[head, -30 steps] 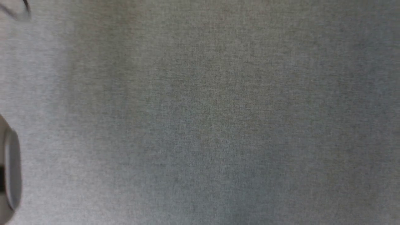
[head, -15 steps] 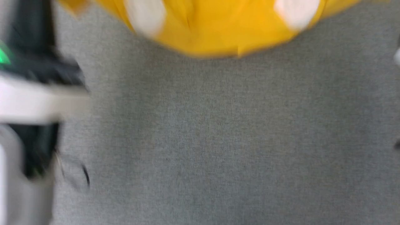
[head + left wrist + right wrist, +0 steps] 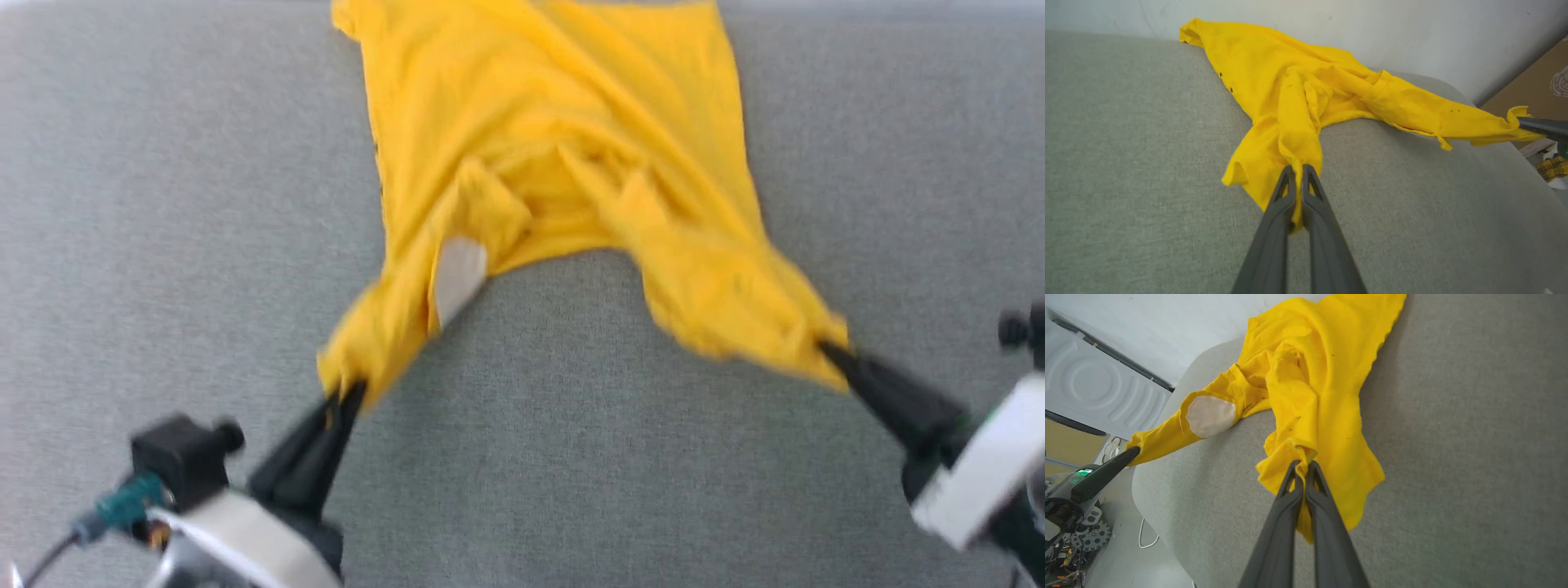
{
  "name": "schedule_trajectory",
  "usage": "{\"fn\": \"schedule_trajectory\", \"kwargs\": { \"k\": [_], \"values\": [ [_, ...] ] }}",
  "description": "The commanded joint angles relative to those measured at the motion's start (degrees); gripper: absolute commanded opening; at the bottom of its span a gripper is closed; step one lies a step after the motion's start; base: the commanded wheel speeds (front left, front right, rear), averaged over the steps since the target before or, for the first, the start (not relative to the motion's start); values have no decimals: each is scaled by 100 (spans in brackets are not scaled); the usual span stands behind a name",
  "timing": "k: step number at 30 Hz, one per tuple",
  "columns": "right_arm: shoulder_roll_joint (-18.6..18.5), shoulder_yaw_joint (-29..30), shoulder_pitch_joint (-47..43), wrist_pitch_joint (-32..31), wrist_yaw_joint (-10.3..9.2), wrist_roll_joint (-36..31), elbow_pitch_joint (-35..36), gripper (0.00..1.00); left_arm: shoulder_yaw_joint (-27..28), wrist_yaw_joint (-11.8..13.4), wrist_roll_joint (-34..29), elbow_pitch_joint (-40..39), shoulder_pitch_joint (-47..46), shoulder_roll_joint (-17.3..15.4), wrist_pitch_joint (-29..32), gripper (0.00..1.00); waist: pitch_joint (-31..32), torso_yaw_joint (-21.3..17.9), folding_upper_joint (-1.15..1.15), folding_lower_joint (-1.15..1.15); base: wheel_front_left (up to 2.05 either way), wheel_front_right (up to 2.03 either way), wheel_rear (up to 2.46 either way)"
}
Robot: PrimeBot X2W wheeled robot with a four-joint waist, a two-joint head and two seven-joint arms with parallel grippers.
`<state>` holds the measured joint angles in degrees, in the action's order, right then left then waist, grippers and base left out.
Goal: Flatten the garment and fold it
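Observation:
The yellow T-shirt [image 3: 555,139] lies rumpled on the grey surface [image 3: 163,204], reaching from the far edge toward me, print side mostly hidden; one white patch [image 3: 457,273] shows. My left gripper [image 3: 347,392] is shut on the near left corner of the cloth [image 3: 1294,134]. My right gripper [image 3: 824,349] is shut on the near right corner [image 3: 1306,416]. Both corners are pulled apart and toward me, so the shirt spreads in a forked shape. In the left wrist view the right gripper's fingers [image 3: 1541,126] pinch the far tip.
The grey padded surface [image 3: 1126,163] stretches wide on both sides of the shirt. A pale wall [image 3: 1372,24] rises behind it. Off its rounded edge lie a white cable [image 3: 1145,535] on the floor and a white panel [image 3: 1090,388].
The head camera has swung up: bare grey cloth a second ago, then the blurred shirt edge, now the whole shirt with both grippers shut on its near corners.

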<state>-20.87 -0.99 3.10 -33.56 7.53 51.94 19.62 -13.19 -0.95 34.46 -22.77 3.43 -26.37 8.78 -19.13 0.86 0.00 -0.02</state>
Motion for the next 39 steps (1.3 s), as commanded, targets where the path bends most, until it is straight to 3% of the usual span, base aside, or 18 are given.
{"fn": "schedule_trajectory", "kwargs": {
  "k": [1, 5, 13, 18, 26, 36, 37, 38, 39],
  "values": [
    [-39, 52, -174, -43, -4, 74, 11, 0, -8, -24, 25, 69, 149, -70, 27, 0, 345, 76, 0, 2, 0, 0, 0],
    [-245, 342, -984, -367, -4, 214, -155, 0, -56, -20, 235, 384, 802, -170, 177, 0, 553, 100, 0, 2, 0, 0, 0],
    [-258, 1107, -2178, -549, -4, 100, -728, 0, -8, 145, 223, 945, 1661, -368, 186, 0, 840, 87, 0, 2, 0, 0, 0],
    [-122, 1295, -2607, -735, -4, -22, -1085, 0, -107, 189, 297, 1167, 1997, -368, 307, 0, 931, 41, 0, 2, 0, 0, 0],
    [167, 1380, -2654, -655, -4, -44, -1105, 0, -35, 324, 53, 1144, 1898, -264, -148, 0, 991, 26, 0, 2, 0, 0, 0],
    [110, 1113, -2247, -19, -4, -541, -1290, 0, -65, 544, -293, 746, 1641, -270, -236, 0, 747, 97, 0, 2, 0, 0, 0],
    [92, 1025, -2190, 67, -4, -626, -1369, 6, -74, 571, -321, 696, 1621, -261, -232, 0, 702, 105, 0, 2, 0, 0, 0],
    [89, 957, -2112, 192, -4, -712, -1452, 30, -84, 598, -344, 647, 1600, -248, -228, 0, 657, 111, 0, 2, 0, 0, 0],
    [106, 902, -2029, 319, -4, -781, -1553, 47, -97, 622, -367, 603, 1576, -234, -225, 0, 623, 121, 0, 2, 0, 0, 0]
  ]
}}
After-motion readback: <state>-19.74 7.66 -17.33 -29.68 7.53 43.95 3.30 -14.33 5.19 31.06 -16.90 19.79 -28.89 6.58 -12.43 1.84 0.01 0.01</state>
